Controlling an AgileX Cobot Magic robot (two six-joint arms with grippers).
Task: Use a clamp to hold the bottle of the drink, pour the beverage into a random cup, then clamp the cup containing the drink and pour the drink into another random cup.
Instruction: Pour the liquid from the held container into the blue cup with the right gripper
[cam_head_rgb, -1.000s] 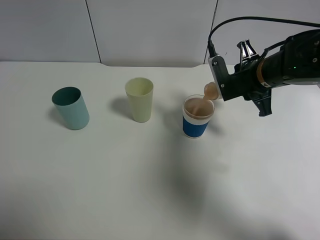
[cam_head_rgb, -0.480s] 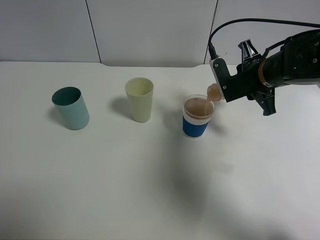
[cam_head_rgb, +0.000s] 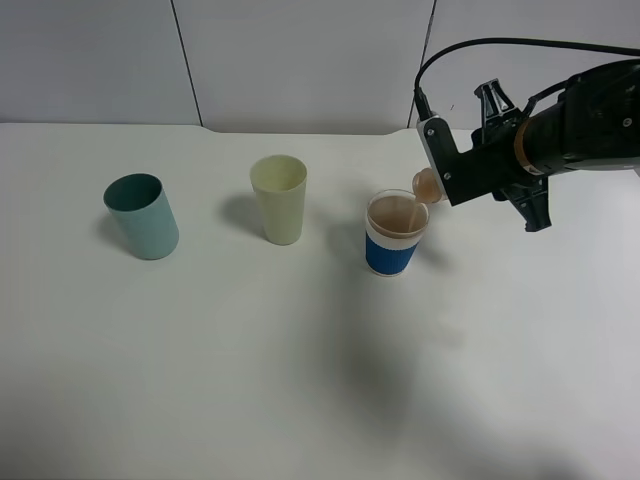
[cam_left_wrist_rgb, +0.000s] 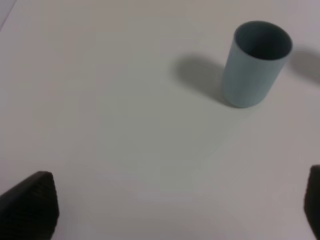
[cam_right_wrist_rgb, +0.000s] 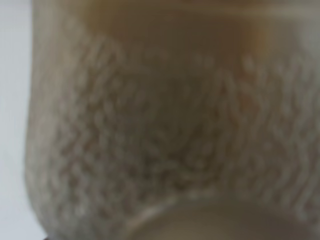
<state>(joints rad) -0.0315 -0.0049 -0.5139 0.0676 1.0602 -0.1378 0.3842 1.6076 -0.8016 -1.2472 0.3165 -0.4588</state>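
My right gripper is shut on the drink bottle, tipped so its mouth hangs over the blue-and-white cup. A thin stream of light brown drink falls into that cup, which holds brown liquid. The bottle's blurred textured side fills the right wrist view. A cream cup stands left of the blue cup, and a teal cup stands farther left. The left wrist view shows the teal cup ahead of my left gripper, which is open and empty. The left arm is out of the high view.
The white table runs under all three cups. A grey wall stands behind it. A black cable arcs above the right arm.
The right wrist has turned a little and the bottle mouth has shifted slightly over the blue-and-white cup. The stream has thinned. The cups have not moved.
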